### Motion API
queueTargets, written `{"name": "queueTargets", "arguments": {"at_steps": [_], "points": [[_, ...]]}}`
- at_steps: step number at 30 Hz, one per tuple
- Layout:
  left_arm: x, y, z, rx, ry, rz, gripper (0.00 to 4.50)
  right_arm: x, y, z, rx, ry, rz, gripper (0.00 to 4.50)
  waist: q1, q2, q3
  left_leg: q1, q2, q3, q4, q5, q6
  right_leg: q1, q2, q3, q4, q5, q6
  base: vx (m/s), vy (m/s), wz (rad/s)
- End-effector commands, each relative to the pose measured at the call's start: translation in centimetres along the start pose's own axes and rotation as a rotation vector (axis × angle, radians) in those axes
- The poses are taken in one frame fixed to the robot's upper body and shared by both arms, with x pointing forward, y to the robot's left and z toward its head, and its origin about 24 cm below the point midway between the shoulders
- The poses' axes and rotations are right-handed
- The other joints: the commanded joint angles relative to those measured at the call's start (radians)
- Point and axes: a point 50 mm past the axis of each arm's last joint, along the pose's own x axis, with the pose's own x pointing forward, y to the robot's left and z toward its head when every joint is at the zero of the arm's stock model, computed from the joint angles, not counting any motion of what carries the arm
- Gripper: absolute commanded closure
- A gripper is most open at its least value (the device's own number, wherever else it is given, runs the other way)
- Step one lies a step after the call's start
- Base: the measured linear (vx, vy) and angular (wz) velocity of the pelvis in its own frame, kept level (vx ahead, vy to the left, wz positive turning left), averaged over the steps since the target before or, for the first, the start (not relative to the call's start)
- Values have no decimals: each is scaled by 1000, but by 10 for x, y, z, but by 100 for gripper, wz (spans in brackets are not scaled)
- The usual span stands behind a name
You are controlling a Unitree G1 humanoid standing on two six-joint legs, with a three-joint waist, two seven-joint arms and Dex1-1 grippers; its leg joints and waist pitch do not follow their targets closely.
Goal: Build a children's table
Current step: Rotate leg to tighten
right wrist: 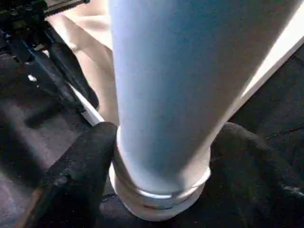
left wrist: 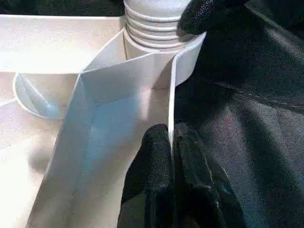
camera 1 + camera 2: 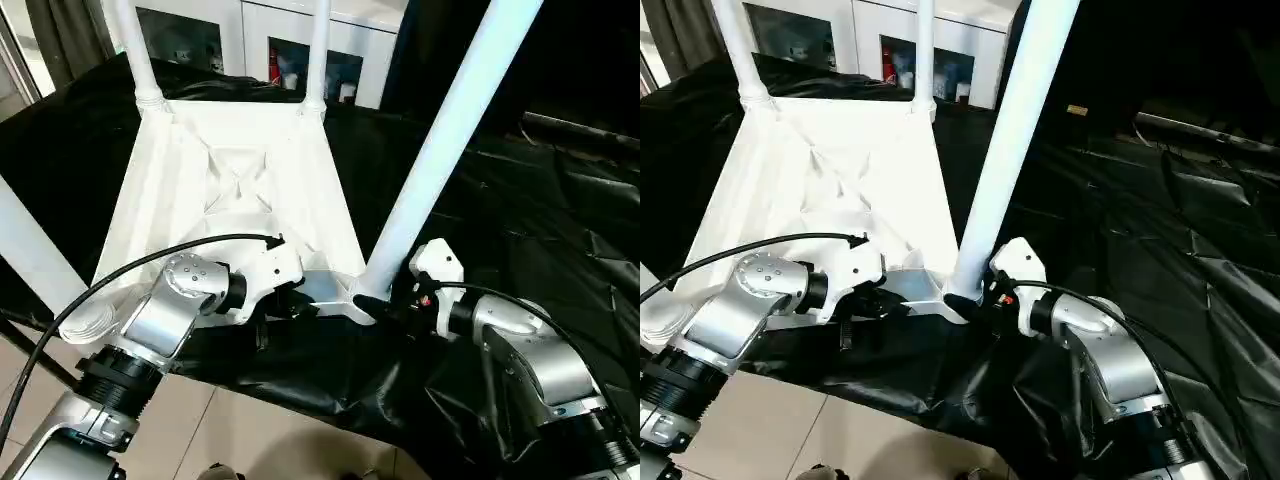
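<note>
The children's table lies upside down on black cloth, its white ribbed tabletop (image 3: 240,130) facing up. Two legs (image 3: 130,40) (image 3: 318,50) stand in the far corner sockets. A third leg (image 3: 450,130) rises from the near right socket, and a fourth leg (image 3: 25,250) slants past the near left corner. My left gripper (image 2: 171,135) is shut on the thin near rim of the tabletop, close to the near right socket. My right gripper (image 1: 161,142) clasps the base of the near right leg (image 1: 180,71), one black finger (image 1: 80,161) pressed on each side just above the collar.
A white cabinet (image 3: 260,30) with glass doors stands behind the table. The crumpled black cloth (image 3: 560,200) spreads far to the right. Tiled floor (image 3: 230,430) shows below the near edge of the work surface. A black cable (image 3: 120,270) arcs over my left forearm.
</note>
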Motion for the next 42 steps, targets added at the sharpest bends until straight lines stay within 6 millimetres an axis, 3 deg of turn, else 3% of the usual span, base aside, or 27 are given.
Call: {"name": "queueTargets", "arguments": {"at_steps": [1,3,7,11,14,17,18,19,20,24,25,26,29,31,33,35,38,39,41,42], "points": [[2,-4,-1,-32,-31,-24,450,0,-4,2,-25,8,-9,128,6,-8,-57,10,14,6,-60,-179,51,49,-44,32,-65,-182,-185,0,0,0],[2,-5,-1,-34,-31,-24,450,0,-4,2,-24,9,-7,161,5,-8,-56,9,14,5,-61,-185,48,48,-45,32,-66,-198,-181,0,0,0],[4,-3,-3,-75,-42,22,450,2,-3,-5,0,6,-38,176,4,-9,-54,9,14,5,-61,-190,44,48,-45,32,-67,-206,-179,0,0,0],[18,3,-1,-149,-69,147,450,12,-6,-16,78,-11,-207,183,-5,-12,-48,6,11,5,-65,-233,21,42,-45,32,-78,-301,-157,0,0,0],[44,11,9,-250,-87,300,450,36,-3,-24,188,0,-414,185,-13,-13,-45,11,7,1,-68,-283,-4,36,-43,31,-90,-391,-131,0,0,0],[53,14,16,-274,-91,340,450,47,-3,-24,238,2,-481,186,-16,-13,-43,14,5,-1,-68,-315,-4,31,-44,31,-99,-446,-96,0,0,0],[68,18,27,-297,-97,383,450,66,3,-18,287,9,-526,186,-18,-11,-42,15,2,-2,-69,-337,-3,25,-44,30,-104,-484,-79,0,0,0],[68,18,27,-297,-97,383,450,66,3,-18,287,9,-526,186,-20,-11,-43,14,2,-5,-70,-341,-9,26,-43,28,-104,-494,-74,0,0,0],[77,19,35,-296,-90,409,450,82,10,-11,270,14,-514,186,-17,-9,-46,16,2,-6,-70,-337,-12,28,-44,28,-105,-483,-68,0,0,0],[85,20,38,-242,-63,410,450,94,16,-2,258,-9,-486,186,-15,-4,-45,16,2,-6,-71,-347,-2,28,-43,28,-107,-451,-66,0,0,0],[85,21,38,-224,-51,405,450,94,15,-1,277,-21,-487,151,-16,-6,-45,11,2,-7,-73,-347,3,30,-44,28,-107,-444,-67,0,0,0],[84,20,36,-208,-36,399,450,93,13,-1,286,-26,-493,116,-15,-5,-44,13,4,-8,-74,-353,4,30,-43,27,-107,-446,-68,0,0,0],[82,19,27,-194,10,367,450,89,6,0,307,-43,-509,114,-15,-3,-43,12,5,-9,-76,-367,3,28,-46,27,-107,-457,-73,0,0,0],[81,19,21,-205,30,353,450,85,0,3,299,-63,-509,74,-19,-8,-40,8,3,-12,-79,-382,-1,30,-46,24,-109,-493,-64,0,0,0],[80,19,19,-211,34,343,450,82,-3,6,283,-78,-501,67,-21,-9,-38,12,4,-16,-79,-413,-4,26,-48,22,-116,-550,-49,0,0,0],[71,22,15,-199,33,309,450,65,-15,17,223,-122,-442,42,-21,-8,-36,10,4,-21,-82,-431,-5,28,-47,18,-121,-581,-36,0,0,0],[59,24,9,-176,33,262,450,45,-21,24,139,-120,-330,31,-17,-9,-40,4,9,-19,-85,-383,14,39,-49,22,-116,-490,-50,0,0,0],[57,25,9,-175,33,255,450,42,-21,24,126,-115,-312,7,-18,-10,-43,-5,8,-18,-88,-339,20,46,-48,21,-108,-438,-68,0,0,0],[54,24,8,-153,22,229,450,37,-22,24,102,-98,-277,7,-14,-5,-41,5,11,-10,-83,-312,20,35,-49,24,-109,-395,-106,0,0,0],[45,21,6,-128,6,147,450,22,-23,20,44,-56,-189,7,-15,-7,-40,7,10,-8,-82,-319,22,34,-49,25,-110,-399,-112,0,0,0]]}}
